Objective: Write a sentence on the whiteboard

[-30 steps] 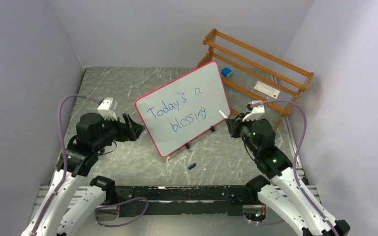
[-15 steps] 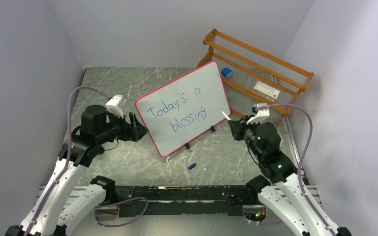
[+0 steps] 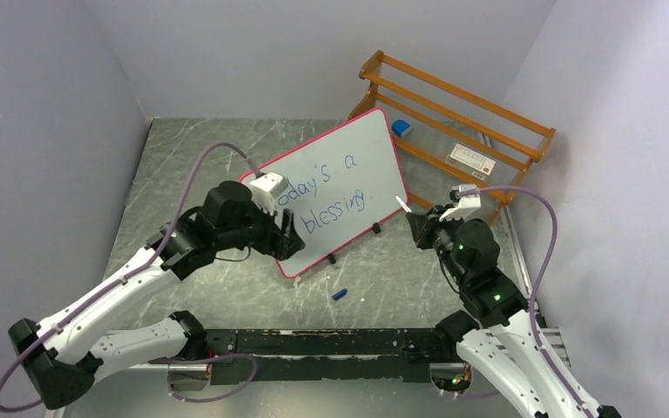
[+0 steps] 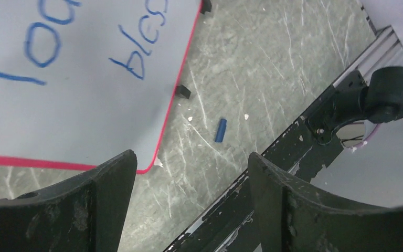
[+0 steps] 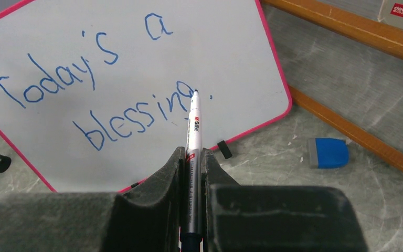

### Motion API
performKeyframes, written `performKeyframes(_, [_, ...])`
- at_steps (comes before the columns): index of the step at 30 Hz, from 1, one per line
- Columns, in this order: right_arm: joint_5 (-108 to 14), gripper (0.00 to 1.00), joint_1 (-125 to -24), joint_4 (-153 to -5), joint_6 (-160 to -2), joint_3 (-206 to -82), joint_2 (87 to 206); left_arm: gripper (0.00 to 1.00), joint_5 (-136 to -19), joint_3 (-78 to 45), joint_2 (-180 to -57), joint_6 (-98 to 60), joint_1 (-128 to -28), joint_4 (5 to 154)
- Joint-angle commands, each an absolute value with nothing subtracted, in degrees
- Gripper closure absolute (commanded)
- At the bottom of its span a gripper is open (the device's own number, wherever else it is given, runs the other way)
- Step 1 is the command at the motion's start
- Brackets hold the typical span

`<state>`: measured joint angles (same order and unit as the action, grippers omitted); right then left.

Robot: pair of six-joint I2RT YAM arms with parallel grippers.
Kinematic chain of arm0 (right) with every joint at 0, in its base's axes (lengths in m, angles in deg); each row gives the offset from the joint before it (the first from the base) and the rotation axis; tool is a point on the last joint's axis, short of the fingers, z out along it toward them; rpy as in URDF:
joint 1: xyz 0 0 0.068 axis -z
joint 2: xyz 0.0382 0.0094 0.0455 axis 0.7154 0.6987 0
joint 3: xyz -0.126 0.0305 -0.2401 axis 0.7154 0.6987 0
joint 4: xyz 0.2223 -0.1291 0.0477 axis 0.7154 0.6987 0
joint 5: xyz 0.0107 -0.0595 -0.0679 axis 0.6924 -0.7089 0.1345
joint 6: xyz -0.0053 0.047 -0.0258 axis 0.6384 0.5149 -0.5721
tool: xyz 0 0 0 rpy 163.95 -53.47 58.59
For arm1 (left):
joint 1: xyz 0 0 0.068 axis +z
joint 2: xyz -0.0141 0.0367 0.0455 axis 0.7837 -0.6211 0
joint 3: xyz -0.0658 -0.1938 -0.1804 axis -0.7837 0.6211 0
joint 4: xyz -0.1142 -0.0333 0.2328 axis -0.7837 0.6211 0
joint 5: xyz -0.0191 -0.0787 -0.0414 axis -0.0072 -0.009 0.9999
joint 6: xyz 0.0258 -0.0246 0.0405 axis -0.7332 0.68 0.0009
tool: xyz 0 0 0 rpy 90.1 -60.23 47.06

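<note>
Right gripper (image 5: pixel 191 157) first: it's clamped tight on a slim white-and-grey marker pen (image 5: pixel 193 126), barrel pinched between the two dark fingers and dark tip pointing out toward the end of the writing. Whether that tip touches the surface, I can't tell. Over to the left gripper (image 4: pixel 191 160): spread wide with nothing in it, hanging above the near left corner of the large white rectangular whiteboard with the thin pink-red rim (image 4: pixel 84 121). From above, that arm's wrist covers the first letter. The blue handwritten sentence (image 5: pixel 131 123) is all there in the right wrist view, "Today's a" on the upper slanted line, "blessing." on the lower. The whiteboard sits askew in the middle of the grey marbled bench (image 3: pixel 209 148), small black feet showing along its near edge. On the bench just in front lies a small blue marker cap (image 4: pixel 220 130), apart from the board. Behind the far right corner stands an orange wooden slatted rack (image 3: pixel 462 113), with a blue block eraser (image 5: pixel 328 153) beneath it.
</note>
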<state>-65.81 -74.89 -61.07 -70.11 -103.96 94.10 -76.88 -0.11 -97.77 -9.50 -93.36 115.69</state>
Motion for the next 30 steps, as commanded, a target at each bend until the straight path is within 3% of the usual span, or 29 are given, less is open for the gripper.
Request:
performKeyframes(1, [-67.4,1.00,-74.6,-61.3,-69.9,-104.7,92.7,0.21,-84.2,-1.8,-100.2,-8.7,-99.9,112.3])
performKeyframes(12, [-68.5,1.00,-74.5,-61.4,-69.5,-103.9,91.5,0.38,-91.0,-2.1,-114.0,-8.8,-117.0,112.0])
performKeyframes(21, [-70.3,1.00,-74.5,-60.9,-68.8,-103.4,89.7,0.50,-88.3,-5.2,-127.2,-10.4,-120.1,109.6])
performKeyframes(30, [-71.3,1.00,-74.6,-60.4,-68.4,-103.4,88.7,0.52,-85.6,-8.6,-138.6,-13.7,-120.8,109.7])
